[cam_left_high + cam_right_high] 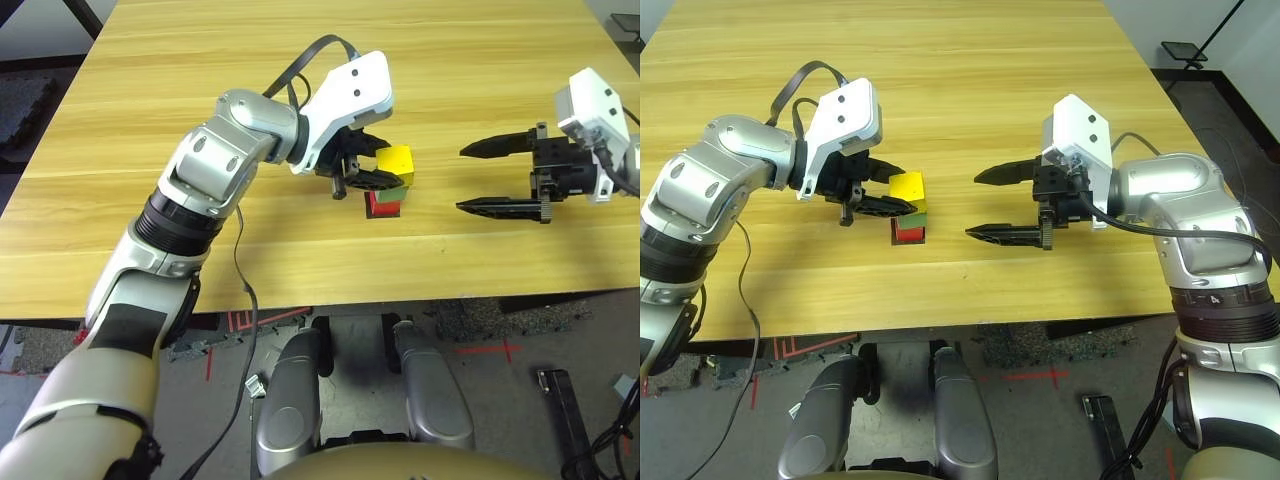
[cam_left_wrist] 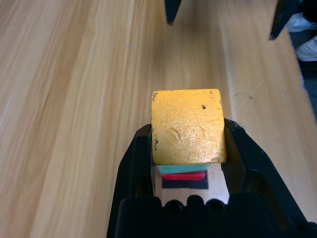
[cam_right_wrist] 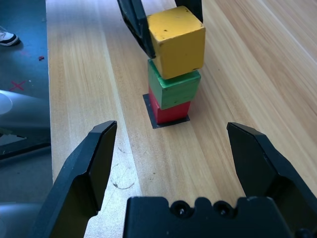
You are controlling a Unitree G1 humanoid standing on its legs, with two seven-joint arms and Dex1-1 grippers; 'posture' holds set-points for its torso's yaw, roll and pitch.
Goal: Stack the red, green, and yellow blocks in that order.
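The red block [image 3: 171,113] sits on a flat black square patch [image 3: 153,122] near the middle of the wooden table. The green block [image 3: 174,89] lies on top of it. The yellow block [image 3: 176,42] is on the green one, slightly offset and turned. My left gripper [image 1: 385,163] comes in from the left and is shut on the yellow block [image 2: 187,126], one finger on each side. My right gripper [image 1: 463,180] stands open to the right of the stack, fingertips pointing at it with a gap between, nothing in it.
The wooden table [image 1: 300,60] stretches far behind the stack, and its front edge [image 1: 330,300] runs close below both arms. A black cable [image 1: 243,290] hangs from my left arm over that edge.
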